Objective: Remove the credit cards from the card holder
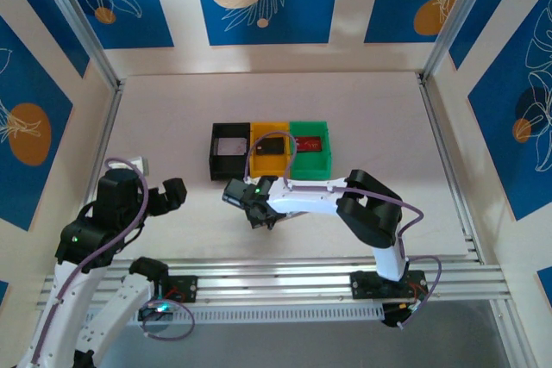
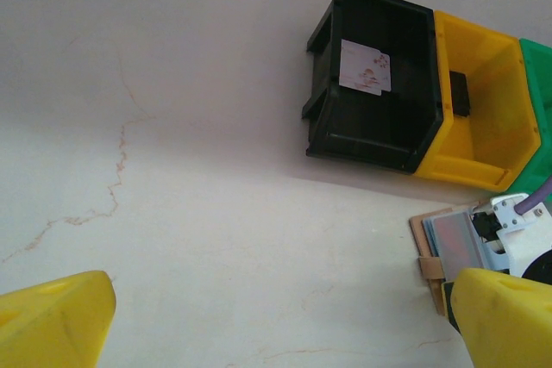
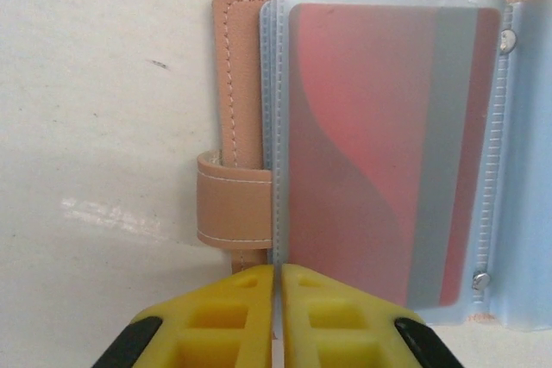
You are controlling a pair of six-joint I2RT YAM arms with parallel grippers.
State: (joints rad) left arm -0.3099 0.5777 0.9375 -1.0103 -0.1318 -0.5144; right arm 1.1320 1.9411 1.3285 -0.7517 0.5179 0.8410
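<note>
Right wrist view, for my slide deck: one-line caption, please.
Right claw, shut, at the edge of the open card holder, a red-and-grey card showing through its pale pocket.

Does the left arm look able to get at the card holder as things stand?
Probably not: the right gripper sits closed at the card holder, covering it from above, while the left gripper hangs open off to its side.

The left arm and right arm are white links with black joints, each trailing a purple cable and showing a green light. The left hand and right hand have yellow fingers.
</note>
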